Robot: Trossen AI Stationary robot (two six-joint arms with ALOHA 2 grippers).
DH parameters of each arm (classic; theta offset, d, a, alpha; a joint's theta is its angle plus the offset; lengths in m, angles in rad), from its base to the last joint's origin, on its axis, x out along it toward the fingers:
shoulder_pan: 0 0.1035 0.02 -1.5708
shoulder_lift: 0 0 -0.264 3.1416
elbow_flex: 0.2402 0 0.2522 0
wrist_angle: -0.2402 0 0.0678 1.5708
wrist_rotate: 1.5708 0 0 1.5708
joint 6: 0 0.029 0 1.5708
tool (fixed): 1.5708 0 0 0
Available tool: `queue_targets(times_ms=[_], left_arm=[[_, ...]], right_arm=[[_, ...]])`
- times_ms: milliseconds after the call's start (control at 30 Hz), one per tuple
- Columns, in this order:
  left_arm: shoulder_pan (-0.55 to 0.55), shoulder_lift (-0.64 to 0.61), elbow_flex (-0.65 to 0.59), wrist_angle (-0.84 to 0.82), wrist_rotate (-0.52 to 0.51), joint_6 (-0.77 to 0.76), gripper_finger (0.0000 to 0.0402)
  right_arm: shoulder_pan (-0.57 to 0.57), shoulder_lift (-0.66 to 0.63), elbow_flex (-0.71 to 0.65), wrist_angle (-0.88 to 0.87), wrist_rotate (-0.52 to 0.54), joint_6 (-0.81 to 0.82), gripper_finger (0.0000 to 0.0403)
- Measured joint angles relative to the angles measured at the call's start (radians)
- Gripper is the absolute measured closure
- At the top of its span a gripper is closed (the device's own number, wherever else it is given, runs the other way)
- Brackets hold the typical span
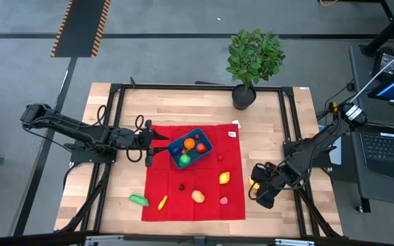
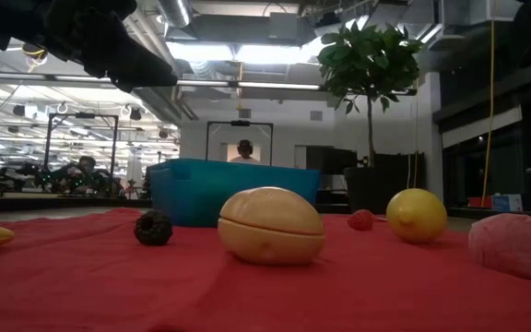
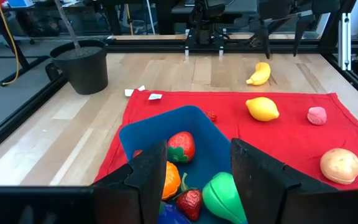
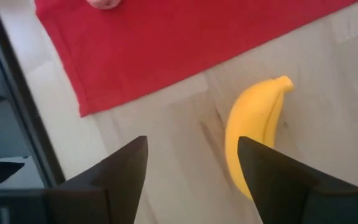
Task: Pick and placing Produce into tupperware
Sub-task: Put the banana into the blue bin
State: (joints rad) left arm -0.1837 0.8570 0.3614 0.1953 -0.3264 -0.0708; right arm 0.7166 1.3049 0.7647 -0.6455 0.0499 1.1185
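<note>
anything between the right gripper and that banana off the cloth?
Nothing visible. The right gripper hovers open right over the banana, which lies alone on bare wood just off the red cloth. The left gripper waits at the blue container.

Bare wood lies open around the banana (image 4: 253, 140) off the cloth (image 1: 193, 198); the left gripper (image 1: 149, 143) crowds the tub (image 1: 205, 141).

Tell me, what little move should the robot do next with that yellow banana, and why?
Probably lower the right pincer over the banana and close. The banana lies on bare wood just off the red cloth, partly between the open fingers and not yet gripped. It is still outside the blue tupperware.
</note>
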Motion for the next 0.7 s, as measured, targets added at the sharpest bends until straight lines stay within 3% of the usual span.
queue_targets(times_ms=[233,700], left_arm=[[0.0,0.0,0.0,0.0,0.0,-0.001,0.0234],[0.0,0.0,0.0,0.0,0.0,-0.001,0.0234]], right_arm=[[0.0,0.056,0.0,-0.068,0.006,0.025,0.0151],[0.0,0.206,0.0,-0.033,0.008,0.025,0.015]])
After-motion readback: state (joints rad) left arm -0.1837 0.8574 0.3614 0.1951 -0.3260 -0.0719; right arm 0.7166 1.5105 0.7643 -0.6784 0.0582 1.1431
